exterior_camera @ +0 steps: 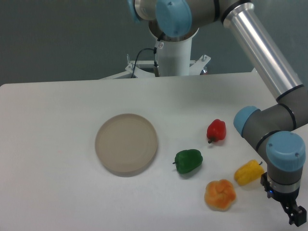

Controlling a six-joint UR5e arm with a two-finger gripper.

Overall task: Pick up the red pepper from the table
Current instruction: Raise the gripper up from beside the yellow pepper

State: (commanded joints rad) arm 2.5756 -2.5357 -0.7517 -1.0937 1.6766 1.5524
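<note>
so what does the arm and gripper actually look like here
The arm is made of silver-grey metal tubes joined by dark grey joints with light blue round caps. It rises from a white cylindrical base, where a black cable runs down on one side. The gripper is small and black, at the frame's lower right edge; its fingers are too cut off to describe.

Soft, even overhead light on a white desk (57,144); faint shadows, slight overall blur, mild glare on the metal arm (264,48).
</note>
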